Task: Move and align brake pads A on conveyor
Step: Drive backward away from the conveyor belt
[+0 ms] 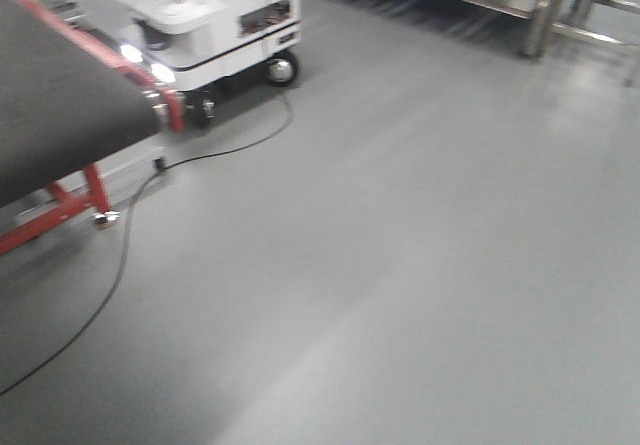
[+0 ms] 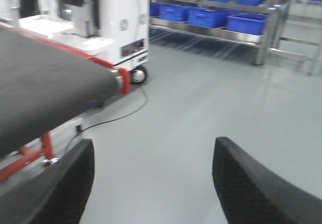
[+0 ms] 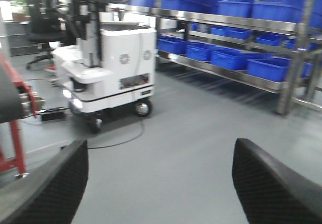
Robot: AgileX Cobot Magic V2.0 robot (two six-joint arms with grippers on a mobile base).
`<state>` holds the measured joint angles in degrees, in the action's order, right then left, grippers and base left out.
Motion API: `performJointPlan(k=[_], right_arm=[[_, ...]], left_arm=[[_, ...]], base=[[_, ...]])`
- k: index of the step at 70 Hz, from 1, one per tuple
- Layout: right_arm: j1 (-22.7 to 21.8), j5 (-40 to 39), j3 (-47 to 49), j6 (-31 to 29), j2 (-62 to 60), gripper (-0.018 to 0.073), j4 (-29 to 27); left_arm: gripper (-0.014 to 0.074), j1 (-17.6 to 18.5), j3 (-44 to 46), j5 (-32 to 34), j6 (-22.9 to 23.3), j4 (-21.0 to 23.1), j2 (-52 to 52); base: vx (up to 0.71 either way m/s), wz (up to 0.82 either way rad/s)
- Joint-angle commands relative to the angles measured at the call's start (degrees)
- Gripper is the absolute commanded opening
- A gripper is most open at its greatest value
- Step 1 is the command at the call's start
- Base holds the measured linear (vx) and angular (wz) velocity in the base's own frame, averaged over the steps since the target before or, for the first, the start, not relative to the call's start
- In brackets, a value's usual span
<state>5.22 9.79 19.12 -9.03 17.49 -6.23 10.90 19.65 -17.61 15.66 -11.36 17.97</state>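
The left gripper's two black textured fingers stand wide apart with only grey floor between them. The right gripper is likewise spread and holds nothing. No brake pads A show in any view, and the stretch of belt in sight looks bare, so where they lie I cannot tell.

The conveyor sits off to the left, its red-framed end roller beside a white mobile robot. The step appears to be the approach: turn both wrists toward the belt, find the pads before lowering, and steer clear of the floor cable.

Count: two grippers, four fingers, one conveyor, one white robot, one cable, zero pads; the blue bins on the steel rack are too blurred to count
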Motion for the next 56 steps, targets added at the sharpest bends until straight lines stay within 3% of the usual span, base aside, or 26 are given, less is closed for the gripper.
performJointPlan(k=[1,56], right_arm=[[-0.38,-4.08,1.66,-0.56,0.50,0.0559,0.05],[-0.38,-4.08,1.66,-0.56,0.50,0.0559,0.05]], left_arm=[[0.0470,0.14,1.27,3.69,0.02,-0.11,0.52],[0.0470,0.14,1.27,3.69,0.02,-0.11,0.52]], base=[[-0.14,-0.68],[-0.12,-0.81]])
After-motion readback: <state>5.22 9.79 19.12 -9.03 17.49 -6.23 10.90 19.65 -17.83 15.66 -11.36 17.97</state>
